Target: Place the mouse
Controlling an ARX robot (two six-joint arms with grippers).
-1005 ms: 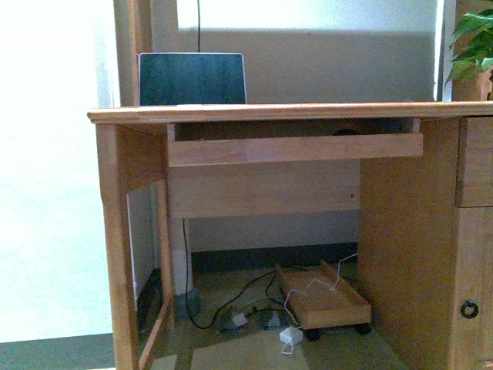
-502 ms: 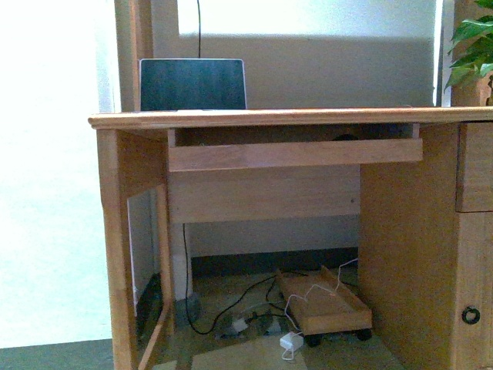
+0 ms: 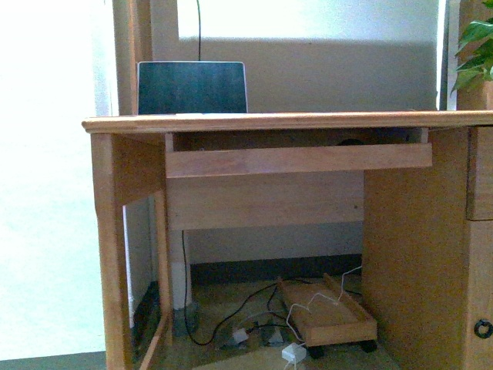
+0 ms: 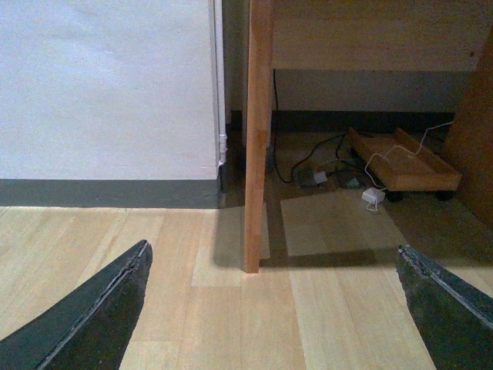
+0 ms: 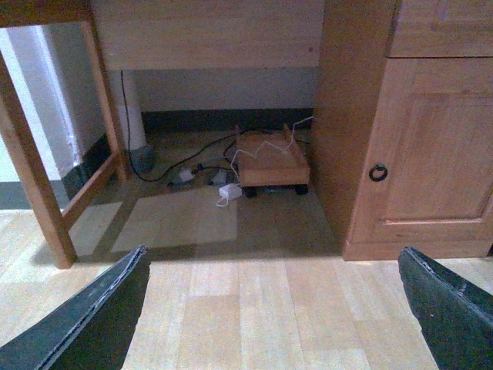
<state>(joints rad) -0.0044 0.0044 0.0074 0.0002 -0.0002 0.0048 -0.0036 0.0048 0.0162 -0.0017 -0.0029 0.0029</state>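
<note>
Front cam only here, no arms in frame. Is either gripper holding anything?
Observer: No. Left gripper is open, with only floor between its fingers.
Operator: Right?
Observer: Right gripper is open and empty too.
Operator: Where are they?
Observer: Low over the floor. The left wrist view faces the desk leg, the right wrist view faces the open space under the desk.
</note>
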